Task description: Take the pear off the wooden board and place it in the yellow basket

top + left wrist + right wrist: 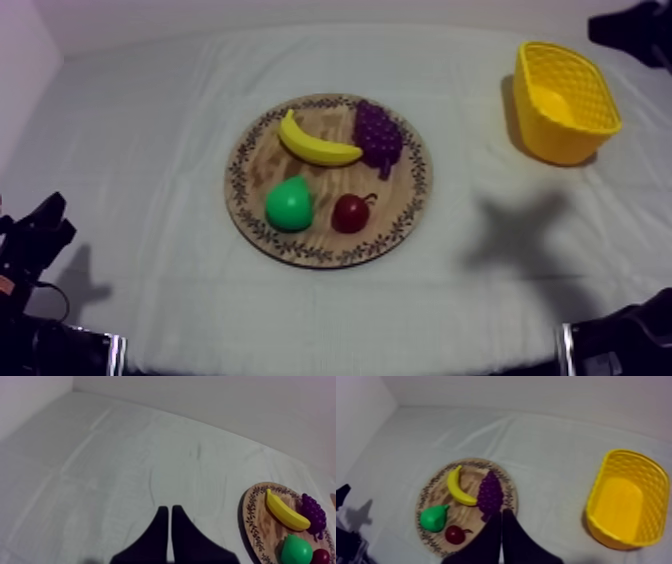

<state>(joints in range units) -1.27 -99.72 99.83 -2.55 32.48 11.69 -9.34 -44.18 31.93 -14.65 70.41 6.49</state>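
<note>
In the top view, the pear (289, 204) is seen lying on the wooden board (330, 250), on its near left part, just beside the small red fruit (350, 213). The banana (316, 146) and the grapes (379, 134) are laid behind them. The yellow basket (563, 102) is set on the cloth (150, 120), well apart from the board at the far right. The left arm (35, 240) is made out only as a dark shape low at the left. Part of the right arm (632, 28) is cut off by the upper right corner.

In the left wrist view, the left gripper (170, 510) is seen over bare cloth, its fingers pressed together into a narrow wedge with nothing held. Only part of the board is taken in, and the red fruit is partly cut off.

In the right wrist view, the right gripper (501, 513) is likewise closed on nothing. A stretch of the board's near rim is hidden by it. The pear is seen untouched on the board.
</note>
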